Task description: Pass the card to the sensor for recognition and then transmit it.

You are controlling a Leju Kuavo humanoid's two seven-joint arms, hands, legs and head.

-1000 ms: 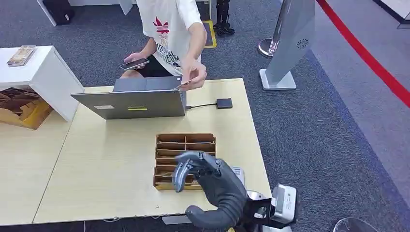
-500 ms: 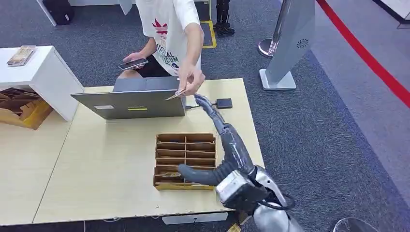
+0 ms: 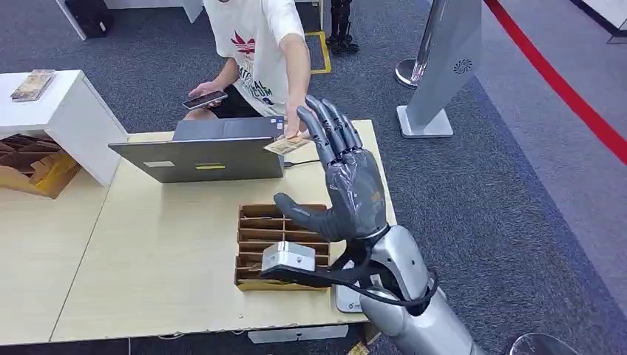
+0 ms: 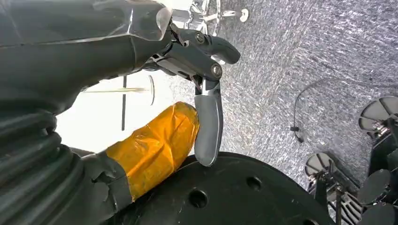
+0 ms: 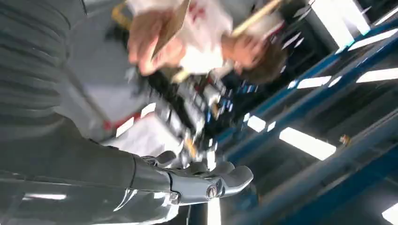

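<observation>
Early in the job, judging from the layout: card not yet taken, pinched in the person's hand above the far edge of the table, just past the laptop's right corner. Right hand raised palm-out with fingers straight and apart, thumb stuck out sideways, grasping nothing, fingertips near the card but apparently apart from it. Left hand hanging low over grey carpet, one finger bent down to the thumb tip; whether curled or spread overall, impossible to tell. Left to do, by that reading: take the card, present it to the sensor, hand it on. Likely sensor a small black flat box on a thin cable beside the laptop, partly hidden behind the raised hand. Card thin, stiff-looking, tan or pale brown, rectangular; blurred in the right wrist view. Table top pale wood laminate, smooth and matte. Brown slotted tray of wood or card, divided into narrow rows. Robot hand dark grey, hard and slightly glossy, forearm brushed silver metal.
</observation>
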